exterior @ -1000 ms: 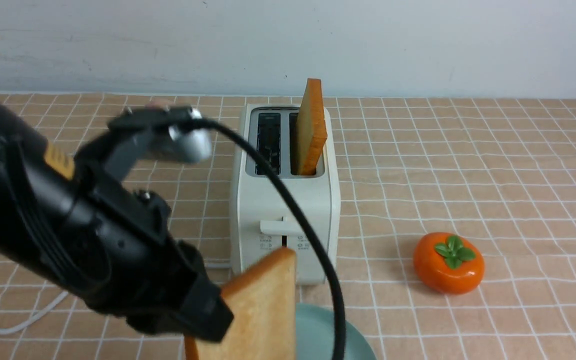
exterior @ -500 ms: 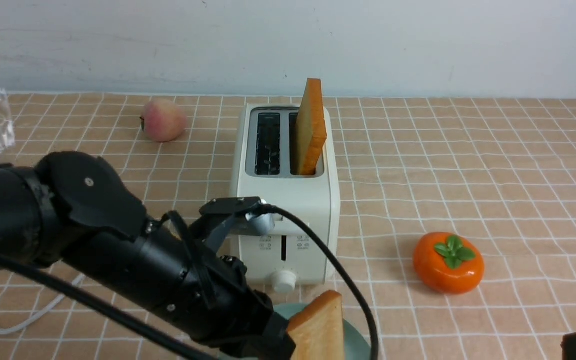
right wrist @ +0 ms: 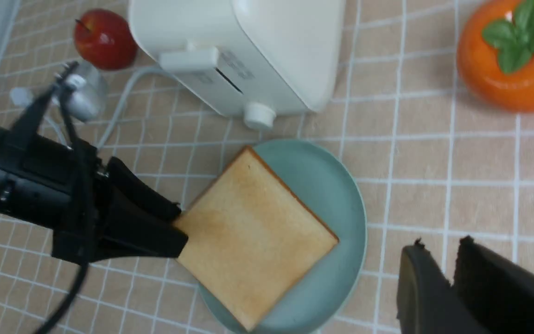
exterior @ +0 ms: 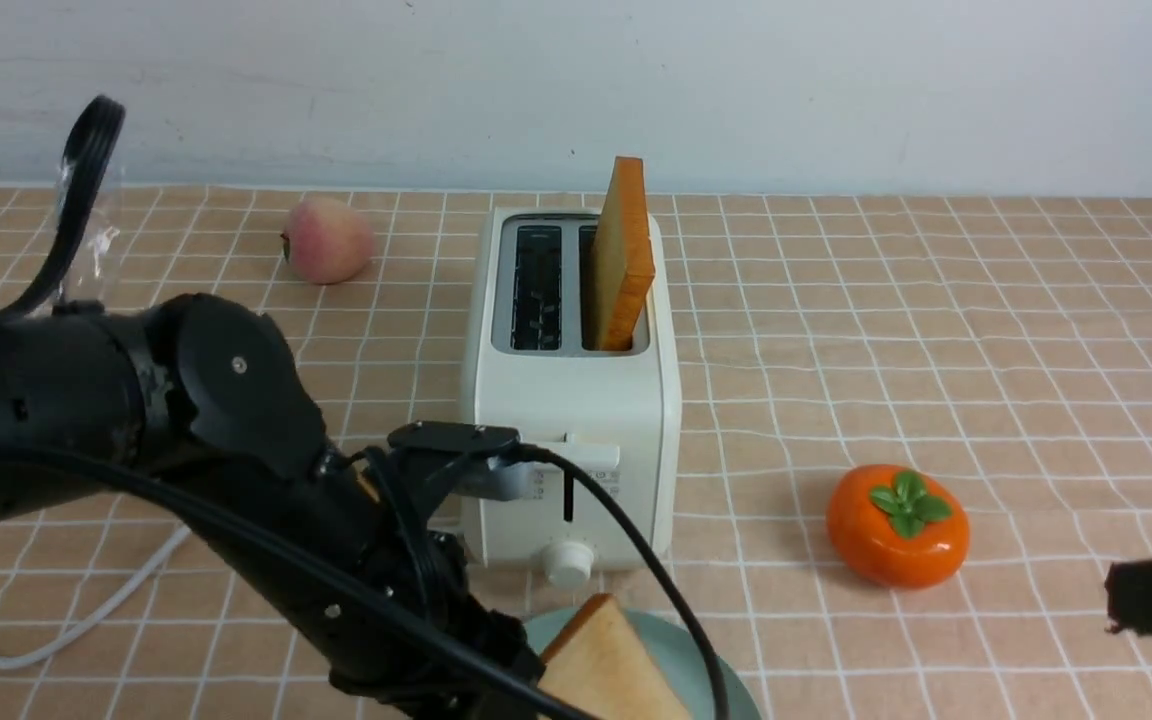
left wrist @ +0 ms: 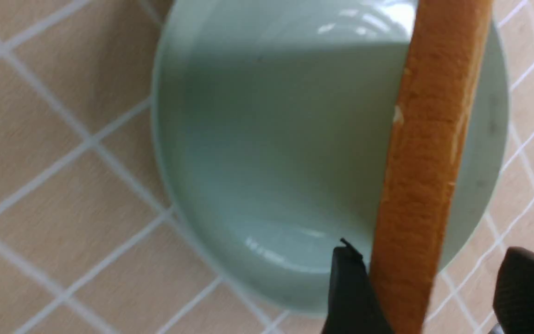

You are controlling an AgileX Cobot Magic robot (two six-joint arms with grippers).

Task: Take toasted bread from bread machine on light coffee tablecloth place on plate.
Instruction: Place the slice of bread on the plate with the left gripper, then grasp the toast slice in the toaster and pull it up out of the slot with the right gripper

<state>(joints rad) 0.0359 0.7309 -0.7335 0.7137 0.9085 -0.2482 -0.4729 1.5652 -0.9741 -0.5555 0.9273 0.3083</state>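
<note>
The cream-white bread machine stands on the light coffee tablecloth. One toast slice stands upright in its right slot; the left slot is empty. The second slice lies tilted over the mint-green plate in front of the toaster. My left gripper is at that slice's corner, jaws apart: one finger touches the crust, the other stands clear. The right wrist view shows the slice on the plate. My right gripper is slightly open and empty, right of the plate.
An orange persimmon sits right of the toaster. A peach lies at the back left. The white power cord runs along the left front. My left arm and its black cable cross in front of the toaster.
My left arm has come down and laid the slice from upright above the plate to tilted flat over it. My right gripper has come further into view at the right edge.
</note>
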